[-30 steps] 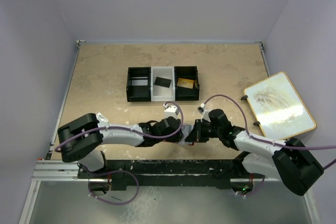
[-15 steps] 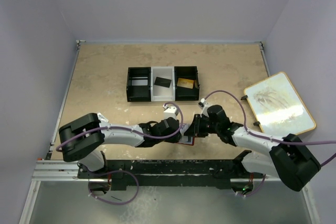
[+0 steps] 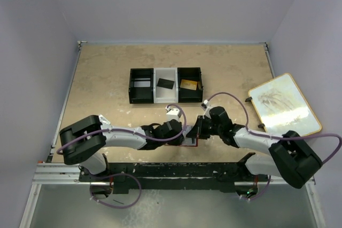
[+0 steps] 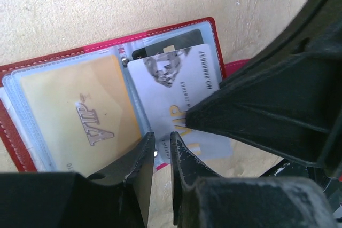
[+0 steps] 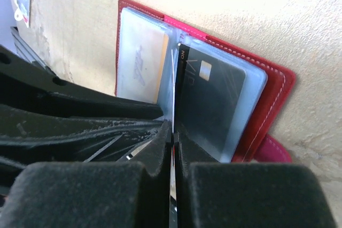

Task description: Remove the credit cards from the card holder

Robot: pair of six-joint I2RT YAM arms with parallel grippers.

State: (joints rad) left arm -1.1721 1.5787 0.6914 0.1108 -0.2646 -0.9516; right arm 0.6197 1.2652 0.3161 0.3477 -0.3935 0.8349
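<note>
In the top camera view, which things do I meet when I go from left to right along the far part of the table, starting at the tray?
tray's left compartment → black card → gold card → wood-edged white board

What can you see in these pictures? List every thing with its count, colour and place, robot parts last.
holder: one, red, open at the table's near edge
VIP card: one, gold, in a holder sleeve
white card: one, white, beside the VIP card
dark card: one, black, in the sleeve behind the white card
tray: one, black and white, mid-table
black card: one, black, tray's middle compartment
gold card: one, gold, tray's right compartment
board: one, white with wooden rim, table's right edge
table: one, beige
left pincer: one, black, slightly open at the white card's lower corner
right pincer: one, black, shut on white card
</note>
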